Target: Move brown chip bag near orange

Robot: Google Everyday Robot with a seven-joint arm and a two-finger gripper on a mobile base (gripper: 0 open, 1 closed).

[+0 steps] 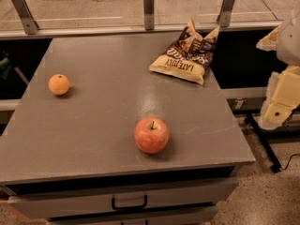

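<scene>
While the gripper [280, 108] hangs off the right side of the table [93, 139], touching nothing, it is wide open. Nearest it, brown chip bag [186, 55] lies at far right corner. Then apple [151, 135], front centre. Last, orange [59, 84] at left edge, well apart from bag.

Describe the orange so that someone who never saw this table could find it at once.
On the grey table, with the gripper off its right side, look near the left edge. The orange lies there alone, smaller than the red-yellow apple and round, unlike the crinkled chip bag.
</scene>
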